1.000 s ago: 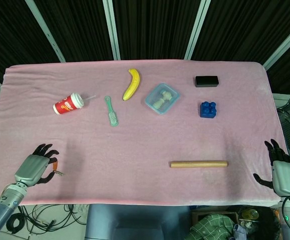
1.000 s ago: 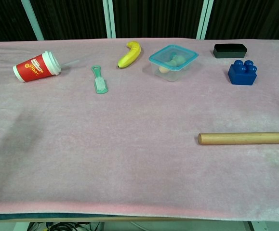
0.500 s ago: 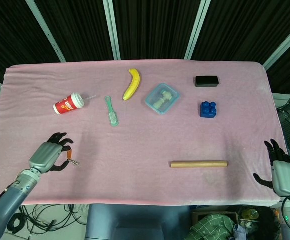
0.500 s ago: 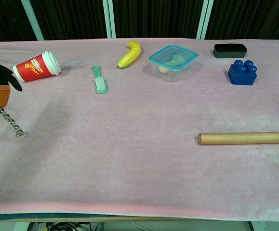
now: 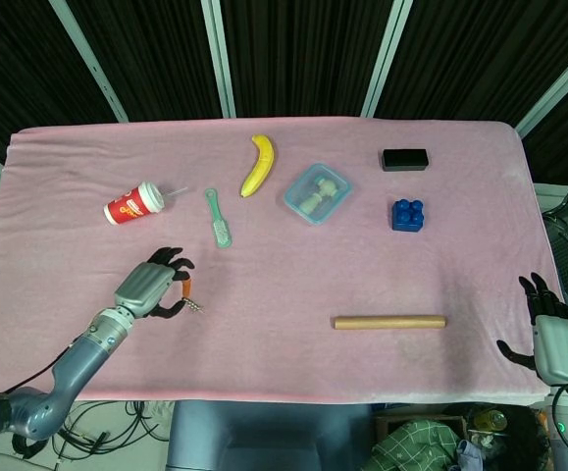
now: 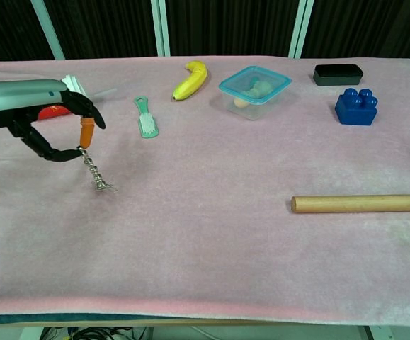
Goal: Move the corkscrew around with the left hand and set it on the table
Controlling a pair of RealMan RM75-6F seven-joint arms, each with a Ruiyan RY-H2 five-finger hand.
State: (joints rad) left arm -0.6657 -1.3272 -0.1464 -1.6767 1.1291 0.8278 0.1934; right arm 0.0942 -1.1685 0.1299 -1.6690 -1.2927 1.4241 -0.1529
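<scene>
**Corkscrew held over the cloth**

While seen from the head view, the corkscrew (image 5: 189, 291) is pinched at the fingertips of the left hand (image 5: 152, 290); the right hand (image 5: 558, 345) is spread, holding nothing.

Chest view: orange handle gripped, spiral hanging below the left hand (image 6: 45, 120), tip near the pink table (image 6: 212, 248). One corkscrew counted.
</scene>
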